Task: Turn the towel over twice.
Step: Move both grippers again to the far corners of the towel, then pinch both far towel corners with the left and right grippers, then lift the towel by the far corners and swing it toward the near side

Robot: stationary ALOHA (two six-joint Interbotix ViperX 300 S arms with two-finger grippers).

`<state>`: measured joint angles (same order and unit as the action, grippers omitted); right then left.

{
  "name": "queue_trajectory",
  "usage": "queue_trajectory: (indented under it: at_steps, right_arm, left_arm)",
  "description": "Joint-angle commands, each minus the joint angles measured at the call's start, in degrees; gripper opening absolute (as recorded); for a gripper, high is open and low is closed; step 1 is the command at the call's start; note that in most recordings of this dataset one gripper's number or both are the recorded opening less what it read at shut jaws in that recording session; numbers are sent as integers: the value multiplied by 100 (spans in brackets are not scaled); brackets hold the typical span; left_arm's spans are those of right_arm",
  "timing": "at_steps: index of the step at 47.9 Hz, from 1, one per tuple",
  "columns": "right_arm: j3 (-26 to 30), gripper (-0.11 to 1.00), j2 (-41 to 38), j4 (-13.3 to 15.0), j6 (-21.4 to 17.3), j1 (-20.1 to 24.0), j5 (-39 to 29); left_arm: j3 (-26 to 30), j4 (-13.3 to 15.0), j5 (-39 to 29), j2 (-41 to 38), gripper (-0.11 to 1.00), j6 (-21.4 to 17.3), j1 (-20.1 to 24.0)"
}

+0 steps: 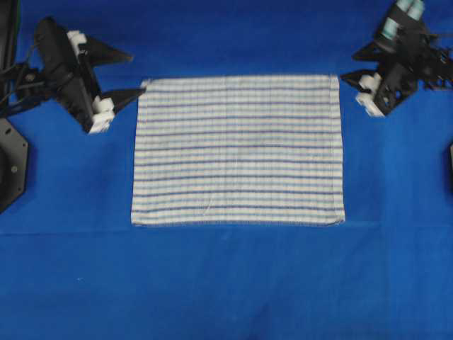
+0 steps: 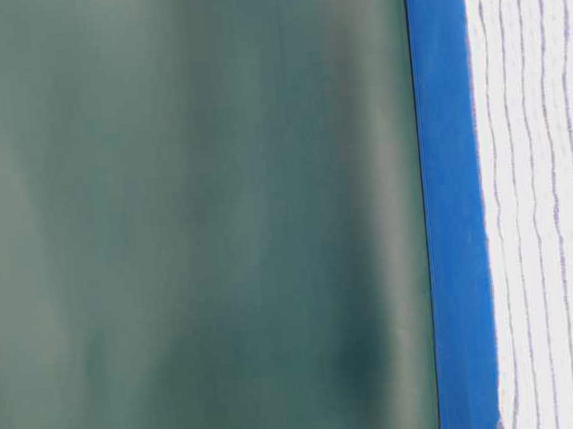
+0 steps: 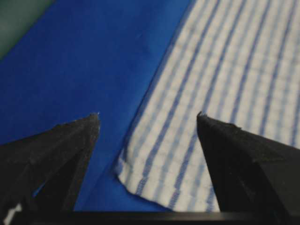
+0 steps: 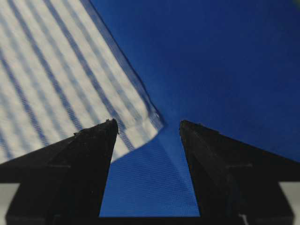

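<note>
The towel [image 1: 237,150] is lying flat and spread out on the blue cloth [image 1: 226,283] that is covering the table, with its stripes running straight and no fold or wrinkle worth noting. Neither flip looks started from how it is lying.

The left gripper [image 1: 133,73] is sitting at the towel's far left corner with its jaws standing wide apart and holding nothing. In the left wrist view the towel corner [image 3: 136,180] is lying between the two fingertips [image 3: 91,122], closer to the gripper body than the tips, with one finger over bare blue cloth and the other over the striped fabric. The corner is curling up slightly off the table, which is probably why the gripper is lining up here: a raised edge is giving a finger something to slide under.

The right gripper [image 1: 351,64] is likewise wide open and empty, stationed just beside the far right corner of the towel. In the right wrist view that corner [image 4: 152,124] is pointing into the gap between the fingers [image 4: 105,133], just ahead of one fingertip, while the other finger is hanging over plain blue cloth.

Both grippers are straddling matching corners along the same edge, likely so the towel can be lifted evenly and swung over without bunching. The wide opening is leaving room to come down around each corner before pinching. Whether the fingertips are touching the table I cannot tell.
</note>
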<state>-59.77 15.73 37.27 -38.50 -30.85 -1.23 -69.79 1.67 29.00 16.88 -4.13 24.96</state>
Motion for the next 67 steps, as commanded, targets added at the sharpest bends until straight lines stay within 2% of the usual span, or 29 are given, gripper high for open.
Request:
queue_trajectory:
  at_steps: [1,8,15,26,29,33,39,42,57,67]
  right_arm:
    - [193,64,-316,44,18,-105,176]
    - [352,64,-879,79,70,-229,396]
    - [475,64,-1301,105,88,-272,536]
    - [510,64,-1556,105,88,-378,545]
    - [501,63,-1556,114,88,-378,527]
    - [483,56,-1547,114,97,-378,519]
    - [457,21,-1547,114,97,-378,545]
    - [448,6,-1529,114,97,-378,571]
    - [431,6,-1450,105,79,-378,545]
    - [554,5,-888,114,79,-545,272]
  left_arm:
    - [141,0,404,-519,80,-9,97]
    - [246,0,861,-1310,80,0,229]
    - [439,-9,984,-1837,80,0,308]
    - [510,0,861,-2118,75,0,396]
    - [510,0,686,-2118,68,0,396]
    - [545,-9,404,-2127,49,-18,387]
    - [650,-9,35,-2153,16,-26,396]
    - [694,-9,-44,-2162,4,-53,396]
    - [765,0,-132,-2065,4,-123,396]
    - [905,0,-519,-1354,4,-527,510]
